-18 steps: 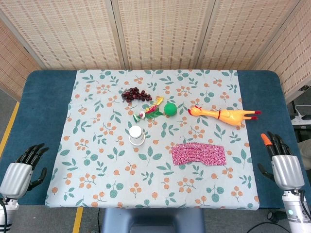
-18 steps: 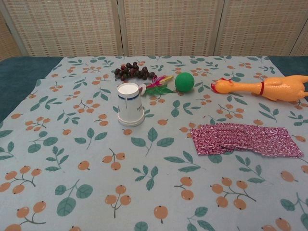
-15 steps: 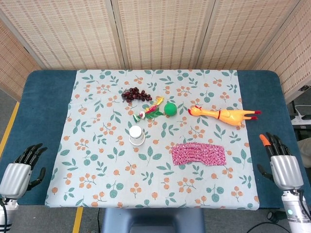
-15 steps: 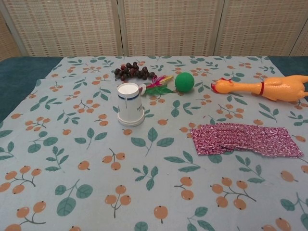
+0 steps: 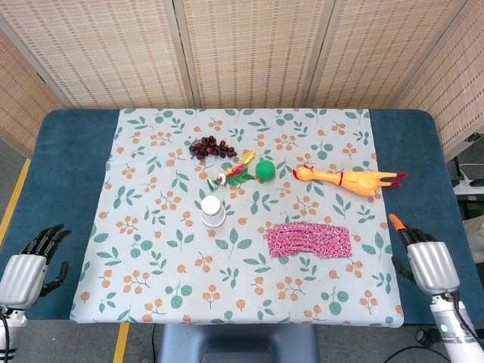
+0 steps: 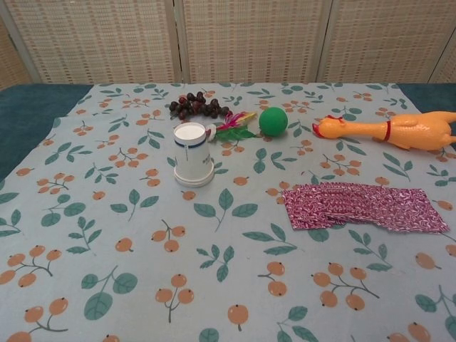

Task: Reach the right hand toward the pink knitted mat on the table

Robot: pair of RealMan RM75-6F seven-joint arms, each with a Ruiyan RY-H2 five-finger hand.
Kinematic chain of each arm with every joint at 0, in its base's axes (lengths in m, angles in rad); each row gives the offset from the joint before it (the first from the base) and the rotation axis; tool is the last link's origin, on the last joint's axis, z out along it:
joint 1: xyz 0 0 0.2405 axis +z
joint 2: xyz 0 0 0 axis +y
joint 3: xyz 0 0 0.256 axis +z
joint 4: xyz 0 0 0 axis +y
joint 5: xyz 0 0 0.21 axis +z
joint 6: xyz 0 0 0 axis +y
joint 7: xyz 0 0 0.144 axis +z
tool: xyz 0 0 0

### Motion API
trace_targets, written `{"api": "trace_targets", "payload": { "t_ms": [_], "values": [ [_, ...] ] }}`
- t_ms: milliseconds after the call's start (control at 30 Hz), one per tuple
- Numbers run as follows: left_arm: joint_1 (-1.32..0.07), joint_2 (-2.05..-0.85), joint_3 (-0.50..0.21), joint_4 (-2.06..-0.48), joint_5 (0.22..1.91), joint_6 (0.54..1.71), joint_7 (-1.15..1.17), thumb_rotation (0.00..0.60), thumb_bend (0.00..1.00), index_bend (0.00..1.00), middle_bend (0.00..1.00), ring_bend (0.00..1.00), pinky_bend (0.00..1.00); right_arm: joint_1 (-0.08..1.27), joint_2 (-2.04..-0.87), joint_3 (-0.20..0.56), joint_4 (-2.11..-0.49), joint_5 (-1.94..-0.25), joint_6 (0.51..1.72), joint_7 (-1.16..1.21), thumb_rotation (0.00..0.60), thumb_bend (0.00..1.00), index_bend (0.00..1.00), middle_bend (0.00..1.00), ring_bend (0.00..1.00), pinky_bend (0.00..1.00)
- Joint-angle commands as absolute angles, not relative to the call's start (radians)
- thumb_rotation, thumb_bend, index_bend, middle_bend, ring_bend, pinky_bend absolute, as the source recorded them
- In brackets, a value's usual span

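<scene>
Two hands sit at the near edge: the right hand (image 5: 426,261) holds nothing, fingers out; the left hand (image 5: 29,265) holds nothing, fingers loosely curled. One pink knitted mat (image 5: 308,240) lies flat near the right hand – rectangular and speckled – on a leafy tablecloth (image 5: 151,249). Farther: one white cup (image 5: 212,211), one green ball (image 5: 264,169), one rubber chicken (image 5: 349,178), one bunch of grapes (image 5: 211,147). Woven screens (image 5: 249,45) stand behind.

Both hands have silver-grey metal backs and black fingers. The right hand (image 5: 426,261) carries one orange fingertip (image 5: 394,220) and sits on a pale wrist with a small green light. The left hand (image 5: 27,265) shows all-black fingers.
</scene>
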State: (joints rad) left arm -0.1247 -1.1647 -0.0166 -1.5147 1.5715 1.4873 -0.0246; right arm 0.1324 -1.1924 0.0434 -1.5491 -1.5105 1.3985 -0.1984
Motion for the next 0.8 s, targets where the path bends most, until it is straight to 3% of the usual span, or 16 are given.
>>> {"api": "trace_targets", "payload": {
  "t_ms": [33,167,267,800],
  "values": [
    [-0.112,-1.157,-0.019,-1.528,1.571,1.511,-0.036,0.6,0.49,0.15,0.12,0.13,0.34,0.158,-1.237,0.042,-1.513,-1.49,1.344,-0.227,0.6,0.51,0.0,0.65,0.75,0.87],
    [-0.105,-1.149,-0.023,-1.535,1.566,1.525,-0.046,0.6,0.49,0.15,0.12,0.13,0.34,0.186,-1.26,0.027,-1.499,-1.488,1.279,-0.224,0.6,0.67,0.0,0.74,0.83,0.94],
    [-0.106,-1.15,-0.027,-1.534,1.558,1.522,-0.045,0.6,0.49,0.15,0.12,0.13,0.34,0.206,-1.27,0.021,-1.501,-1.48,1.235,-0.236,0.6,0.72,0.0,0.76,0.85,0.94],
    [-0.11,-1.147,-0.026,-1.532,1.555,1.508,-0.053,0.6,0.49,0.16,0.12,0.13,0.34,0.306,-1.312,0.007,-1.535,-1.333,1.0,-0.353,0.6,0.75,0.0,0.77,0.85,0.95]
  ]
}}
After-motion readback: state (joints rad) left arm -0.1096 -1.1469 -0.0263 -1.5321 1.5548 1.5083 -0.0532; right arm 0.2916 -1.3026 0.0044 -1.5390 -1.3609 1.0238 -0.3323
